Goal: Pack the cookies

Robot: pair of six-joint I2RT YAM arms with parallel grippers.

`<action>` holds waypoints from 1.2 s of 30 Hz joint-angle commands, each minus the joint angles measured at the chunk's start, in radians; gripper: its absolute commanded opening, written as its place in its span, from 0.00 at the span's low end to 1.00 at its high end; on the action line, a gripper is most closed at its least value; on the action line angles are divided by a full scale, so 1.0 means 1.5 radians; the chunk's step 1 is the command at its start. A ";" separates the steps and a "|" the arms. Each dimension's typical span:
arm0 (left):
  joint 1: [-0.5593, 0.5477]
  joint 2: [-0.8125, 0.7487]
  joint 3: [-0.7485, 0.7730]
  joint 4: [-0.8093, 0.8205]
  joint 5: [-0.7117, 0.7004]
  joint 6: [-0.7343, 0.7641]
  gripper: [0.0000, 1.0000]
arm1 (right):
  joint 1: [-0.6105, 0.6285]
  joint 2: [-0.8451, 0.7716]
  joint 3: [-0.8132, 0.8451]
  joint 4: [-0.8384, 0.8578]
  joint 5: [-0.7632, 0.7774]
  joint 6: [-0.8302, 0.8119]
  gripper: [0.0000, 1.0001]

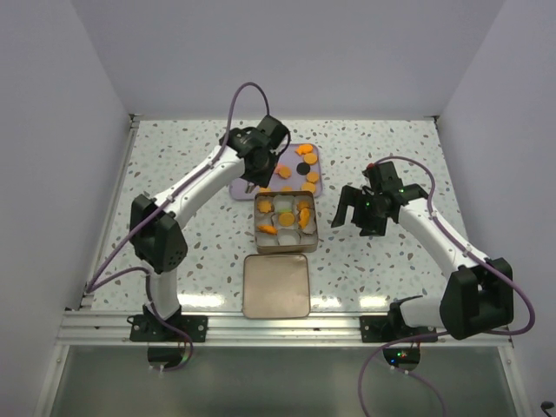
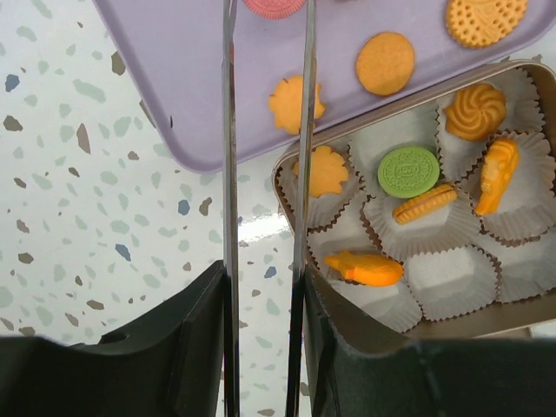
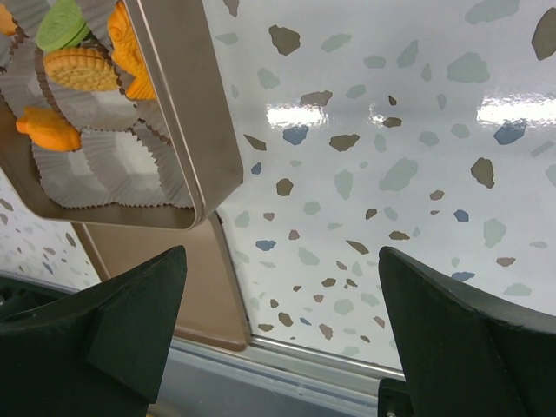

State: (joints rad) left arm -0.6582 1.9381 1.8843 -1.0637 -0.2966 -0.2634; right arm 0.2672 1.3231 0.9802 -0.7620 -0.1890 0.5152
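The cookies are small and of mixed shapes. Several orange ones and a black one lie on a purple tray. Several more orange ones and a green one sit in white paper cups in the square metal tin. My left gripper hangs over the tray's near left corner. Its two thin metal blades stand slightly apart, with a pink cookie between them at the frame's top edge. My right gripper is wide open and empty over the table right of the tin.
The tin's flat lid lies in front of the tin near the table's front edge and also shows in the right wrist view. The speckled table is walled on the left, right and back.
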 commanded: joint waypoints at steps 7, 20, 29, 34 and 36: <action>0.002 -0.232 -0.164 0.044 0.083 0.053 0.36 | -0.004 0.008 0.016 0.025 -0.031 0.007 0.95; -0.012 -0.527 -0.423 0.032 0.195 0.071 0.37 | -0.003 0.013 -0.016 0.051 -0.057 0.026 0.95; -0.044 -0.566 -0.489 0.029 0.245 0.056 0.36 | -0.003 0.009 -0.022 0.043 -0.061 0.025 0.95; -0.067 -0.578 -0.513 0.024 0.248 0.041 0.36 | -0.003 0.002 -0.033 0.044 -0.063 0.030 0.95; -0.077 -0.583 -0.522 0.022 0.248 0.037 0.36 | -0.004 -0.001 -0.036 0.044 -0.064 0.031 0.95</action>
State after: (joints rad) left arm -0.7555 1.0943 1.1130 -1.0412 0.0505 -0.1890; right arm 0.2668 1.3441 0.9356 -0.7097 -0.2581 0.5503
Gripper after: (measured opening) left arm 0.404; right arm 0.949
